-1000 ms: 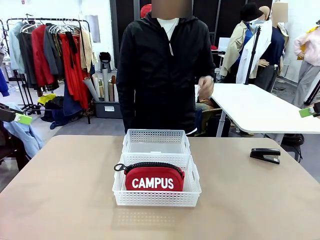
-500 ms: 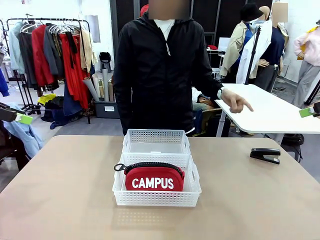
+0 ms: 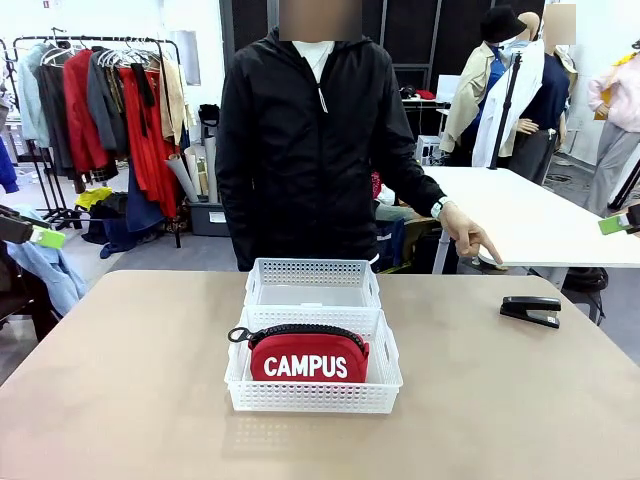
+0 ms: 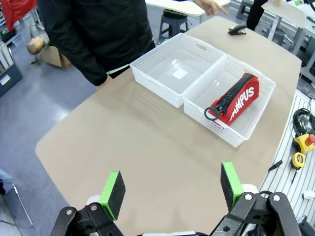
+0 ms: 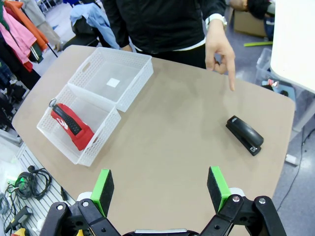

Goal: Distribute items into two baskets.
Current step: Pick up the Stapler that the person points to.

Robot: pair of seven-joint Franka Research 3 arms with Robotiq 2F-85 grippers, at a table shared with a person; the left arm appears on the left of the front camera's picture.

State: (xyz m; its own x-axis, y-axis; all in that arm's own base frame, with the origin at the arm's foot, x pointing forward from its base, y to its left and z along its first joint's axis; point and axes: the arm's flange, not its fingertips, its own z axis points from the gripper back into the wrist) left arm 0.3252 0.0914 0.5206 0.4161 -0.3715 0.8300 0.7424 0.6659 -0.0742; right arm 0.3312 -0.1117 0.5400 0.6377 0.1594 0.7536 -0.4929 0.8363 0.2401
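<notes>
A red "CAMPUS" pouch (image 3: 308,358) lies in the near white basket (image 3: 313,396); the far basket (image 3: 312,273) behind it holds nothing. The pouch (image 4: 233,98) also shows in the left wrist view and the pouch (image 5: 71,126) in the right wrist view. A small black stapler (image 3: 531,310) rests on the table at the right, with the person's hand (image 3: 470,234) pointing down toward it. The stapler (image 5: 244,135) lies ahead and right of my right gripper (image 5: 161,189), which is open and high above the table. My left gripper (image 4: 172,189) is also open, holding nothing.
The tan table (image 3: 130,380) has bare surface left and right of the baskets. The person in a black jacket (image 3: 310,150) stands at the far edge. A white table (image 3: 530,225) stands behind at the right, a clothes rack (image 3: 110,100) at the left.
The person's hand came out from the chest, swung to the right and lowered, pointing at the stapler. Pouch, baskets and stapler have not moved.
</notes>
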